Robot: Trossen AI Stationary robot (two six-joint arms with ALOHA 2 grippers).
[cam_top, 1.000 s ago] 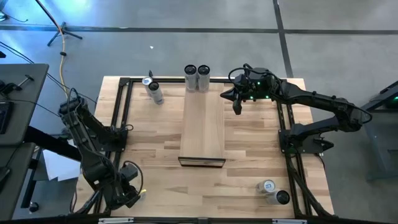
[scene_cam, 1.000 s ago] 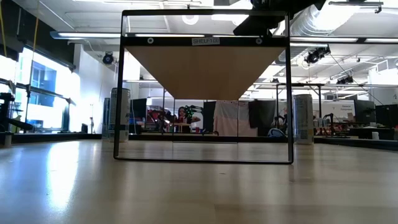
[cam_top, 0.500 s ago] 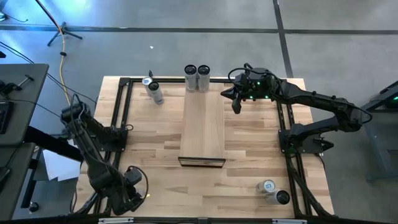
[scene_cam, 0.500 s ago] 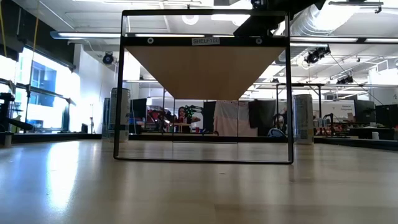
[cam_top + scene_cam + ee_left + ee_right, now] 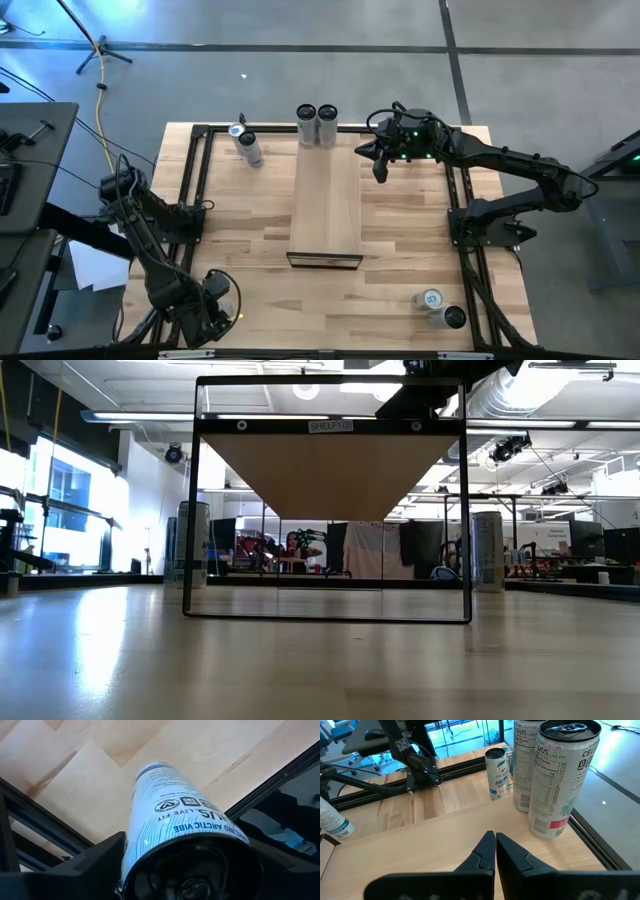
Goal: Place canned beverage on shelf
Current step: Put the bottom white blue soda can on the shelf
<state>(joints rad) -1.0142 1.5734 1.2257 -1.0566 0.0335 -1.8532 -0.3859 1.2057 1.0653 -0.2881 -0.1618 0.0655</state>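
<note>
From above I see my left claw point(image 5: 205, 318) low at the near left corner of the worktop point(image 5: 400, 250), but not what it is closing on. Only the left wrist view settles that: a white can point(image 5: 172, 827) sits between the fingers point(image 5: 85, 870), which are still open and closing around its body, with bare wood and the dark frame rail beyond it.

The shelf point(image 5: 327, 205) runs down the middle of the worktop, and two cans point(image 5: 317, 125) stand touching at its far end. The low view shows only the shelf's underside point(image 5: 325, 470) and its black frame, not its top.

My right claw point(image 5: 381, 160) hangs just right of the shelf's far end, pinched shut and empty; its wrist view shows those two tall cans point(image 5: 560, 780) close up and a slim can point(image 5: 497, 772) behind them.

Two more cans point(image 5: 440, 308) lie at the near right corner.
</note>
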